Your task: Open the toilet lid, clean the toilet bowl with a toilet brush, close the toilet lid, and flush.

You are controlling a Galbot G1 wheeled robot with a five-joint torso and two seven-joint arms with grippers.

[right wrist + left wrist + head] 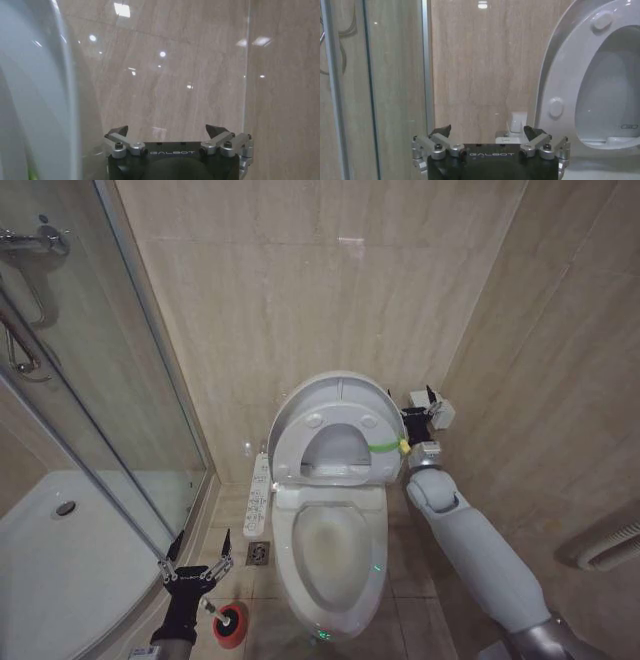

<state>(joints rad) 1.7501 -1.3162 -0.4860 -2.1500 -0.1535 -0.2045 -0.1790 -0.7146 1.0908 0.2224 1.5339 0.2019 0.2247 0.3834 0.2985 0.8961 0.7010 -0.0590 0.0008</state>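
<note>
Head high, right wrist near toilet lid (335, 415)

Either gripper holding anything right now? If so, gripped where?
Nothing held. The left gripper is open above the toilet brush, not touching it. The right gripper is open beside the raised toilet lid, near its yellow-green band, fingers empty.

Black gripper bodies stamped GALBOT in white, silver bolted knuckles and dark pointed fingers (442, 130) just ahead of the lettering — behind the right gripper (427, 407), a pale grey arm of rounded, smooth segments, darker at the base.
</note>
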